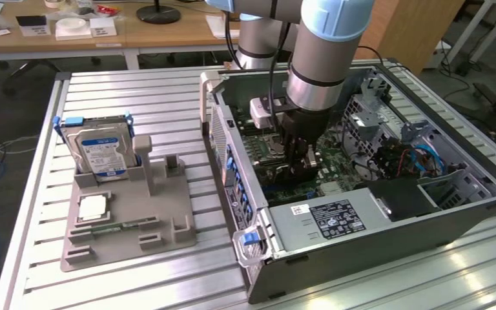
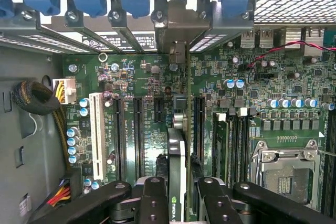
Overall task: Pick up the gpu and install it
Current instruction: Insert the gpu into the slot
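At the lower centre of the wrist view, the gripper (image 2: 178, 195) has its fingers (image 2: 152, 198) closed narrowly on the gpu (image 2: 177, 166), held edge-on above the motherboard (image 2: 136, 93). In the exterior view's centre, the arm reaches into the open computer case (image 1: 454, 213); the hard drive (image 1: 101, 152) stands at left.

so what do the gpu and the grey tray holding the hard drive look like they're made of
gpu: green circuit board seen edge-on, with a bare metal end bracket, judging by its dull sheen. Grey tray: probably matte moulded or printed plastic, uniform colour, no shine.
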`<act>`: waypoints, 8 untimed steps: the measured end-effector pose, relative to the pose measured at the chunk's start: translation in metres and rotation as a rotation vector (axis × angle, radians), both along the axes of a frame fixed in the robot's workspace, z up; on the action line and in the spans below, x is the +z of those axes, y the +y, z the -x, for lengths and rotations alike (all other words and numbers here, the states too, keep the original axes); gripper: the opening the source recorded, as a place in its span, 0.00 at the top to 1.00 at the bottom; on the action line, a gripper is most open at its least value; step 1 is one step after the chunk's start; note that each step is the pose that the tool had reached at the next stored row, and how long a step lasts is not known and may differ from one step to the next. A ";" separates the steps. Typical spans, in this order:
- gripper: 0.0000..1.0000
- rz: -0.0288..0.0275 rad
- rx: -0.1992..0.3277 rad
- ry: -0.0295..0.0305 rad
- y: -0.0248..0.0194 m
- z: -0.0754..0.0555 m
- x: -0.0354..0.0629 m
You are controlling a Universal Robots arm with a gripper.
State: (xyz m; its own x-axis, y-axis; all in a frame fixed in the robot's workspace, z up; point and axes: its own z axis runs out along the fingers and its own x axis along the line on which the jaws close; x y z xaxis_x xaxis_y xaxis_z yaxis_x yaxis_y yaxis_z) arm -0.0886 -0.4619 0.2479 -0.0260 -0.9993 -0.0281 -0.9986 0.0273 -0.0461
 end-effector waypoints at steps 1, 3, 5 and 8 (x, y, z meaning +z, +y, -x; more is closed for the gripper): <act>0.73 0.0000 0.000 -0.0001 0.0000 0.000 0.0000; 0.73 -0.0001 0.000 -0.0001 0.0000 0.000 -0.0003; 0.73 0.0005 0.000 0.0001 0.0000 0.000 -0.0015; 0.73 -0.0004 0.000 -0.0003 0.0000 0.000 -0.0025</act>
